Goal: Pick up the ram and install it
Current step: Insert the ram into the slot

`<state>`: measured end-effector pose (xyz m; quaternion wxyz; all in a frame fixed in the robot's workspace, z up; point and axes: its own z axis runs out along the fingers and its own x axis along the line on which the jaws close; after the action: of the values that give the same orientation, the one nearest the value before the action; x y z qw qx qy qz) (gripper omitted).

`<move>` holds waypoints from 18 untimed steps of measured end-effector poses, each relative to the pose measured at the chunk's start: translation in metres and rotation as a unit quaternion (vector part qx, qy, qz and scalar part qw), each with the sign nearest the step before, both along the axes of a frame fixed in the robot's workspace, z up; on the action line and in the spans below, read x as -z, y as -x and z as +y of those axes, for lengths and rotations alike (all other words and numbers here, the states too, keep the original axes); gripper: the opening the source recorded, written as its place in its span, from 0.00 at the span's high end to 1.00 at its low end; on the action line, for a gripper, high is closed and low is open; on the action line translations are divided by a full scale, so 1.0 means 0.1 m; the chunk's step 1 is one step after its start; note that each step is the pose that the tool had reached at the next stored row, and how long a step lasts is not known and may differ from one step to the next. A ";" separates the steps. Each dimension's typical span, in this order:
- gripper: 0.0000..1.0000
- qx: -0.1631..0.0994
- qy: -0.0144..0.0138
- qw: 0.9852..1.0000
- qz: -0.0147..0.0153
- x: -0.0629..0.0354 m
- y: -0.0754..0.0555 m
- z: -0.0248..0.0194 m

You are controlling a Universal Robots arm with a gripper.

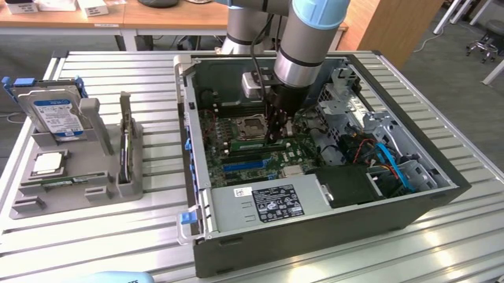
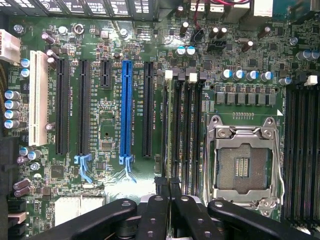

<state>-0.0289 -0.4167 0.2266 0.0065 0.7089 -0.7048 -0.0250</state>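
My gripper reaches down into the open computer case, just beside the empty processor socket. In the wrist view its black fingers are shut together, and my gripper pinches the thin top edge of the ram. The ram is seen edge-on as a narrow green strip. It stands along the memory slot farthest from the socket, between the slot's white end latches. How deep it sits in the slot cannot be told.
The motherboard has a blue expansion slot and several black ones beside the memory slots. Outside the case, a grey holder carries a hard drive, a square processor chip and another green stick.
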 end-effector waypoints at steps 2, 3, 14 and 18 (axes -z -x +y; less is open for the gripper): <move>0.88 -0.001 0.000 1.000 0.000 0.000 0.00 0.000; 0.88 -0.001 0.000 1.000 0.000 0.000 0.00 0.000; 0.88 -0.001 0.000 1.000 0.000 0.007 0.00 0.000; 0.88 -0.001 0.000 1.000 0.000 0.012 0.00 0.000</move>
<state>-0.0292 -0.4167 0.2253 0.0064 0.7094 -0.7043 -0.0249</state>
